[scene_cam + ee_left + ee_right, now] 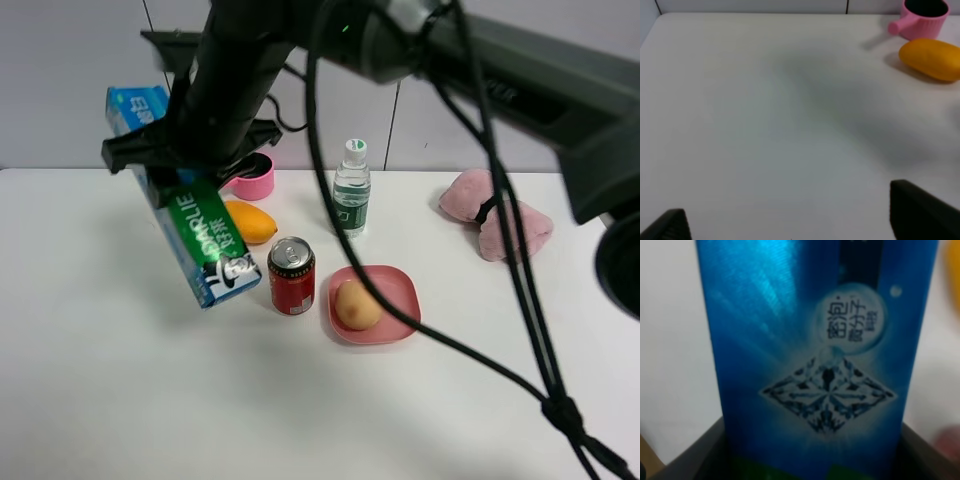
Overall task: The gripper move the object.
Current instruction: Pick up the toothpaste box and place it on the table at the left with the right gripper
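1. Black cables (545,395): hang nearest the exterior high camera and cross the right of that view.
2. Tabletop (150,400): white and plain, it carries every item below except the toothpaste box.
3. Left claw (790,217): spread wide. Only its two dark fingertips (920,212) show, with bare tabletop between them and nothing held.
4. Pink plate (400,290): square with rounded corners, near the middle. A round yellowish item (355,305) lies in it.
5. Red can (291,277): upright with a silver top, just beside the plate on its left.
6. Toothpaste box (205,235): blue and green with white "DARLIE" lettering, long and narrow. It is tilted, with its low end just left of the can and its high end up and away to the left. The low end does not touch the tabletop.
7. Right claw (175,165): black and bulky, reaching across to the left side. It is pinching the box across its upper part, with a jaw on each long side. In the right wrist view the blue face of the box fills the frame.
8. Orange fruit (250,222): lies behind the can and is partly hidden by the box.
9. Water bottle (351,190): clear, upright, white cap, behind the plate.
10. Pink cup (255,178): has a side handle and a dark inside, and stands behind the fruit.
11. Pink soft things (495,215): a pair, far right, well apart from the rest.
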